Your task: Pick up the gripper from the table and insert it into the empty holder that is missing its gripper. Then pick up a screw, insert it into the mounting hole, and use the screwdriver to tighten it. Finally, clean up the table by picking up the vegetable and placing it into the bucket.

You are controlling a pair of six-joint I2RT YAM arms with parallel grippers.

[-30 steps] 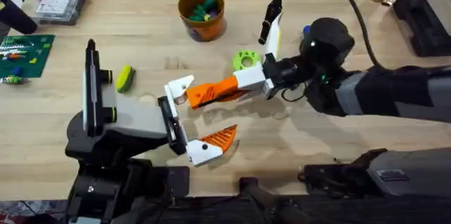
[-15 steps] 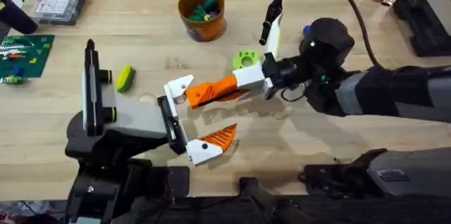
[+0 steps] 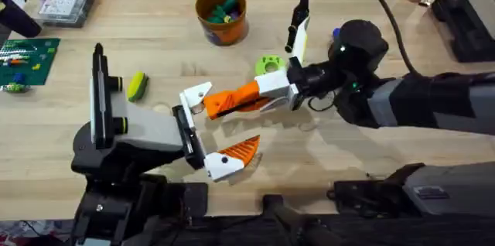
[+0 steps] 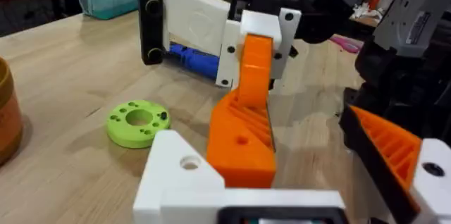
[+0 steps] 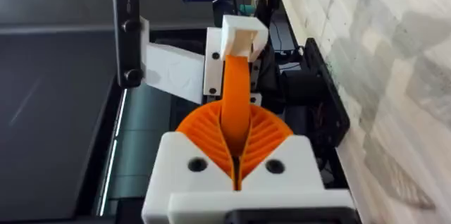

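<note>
One vegetable [image 3: 137,85], a yellow corn cob with green edges, lies on the table [image 3: 155,37] at the left, just beside the left arm. One holder [image 3: 197,94], white with a pointed tip and an open mounting hole, forms the far jaw of the left gripper [image 3: 209,131]. The near jaw carries one grid-ribbed orange finger [image 3: 240,150]. The left gripper stands spread wide, grasping nothing.

One gripper [image 3: 232,100], a ribbed orange wedge, thick at the left and narrowing to a tip at the right, hangs above the table. Its thick end touches or sits just beside the holder; the left wrist view shows the wedge [image 4: 243,136] against the holder's [image 4: 180,171] side. One bucket [image 3: 221,15], orange with coloured toy pieces inside, stands at the far edge. One lime-green ring [image 3: 268,66] lies behind the wedge.

The right gripper [image 3: 277,90] is clenched on the tip of the wedge; its ribbed orange pads [image 5: 204,129] press both faces. One blue screwdriver [image 4: 192,60] lies behind the right gripper.
</note>
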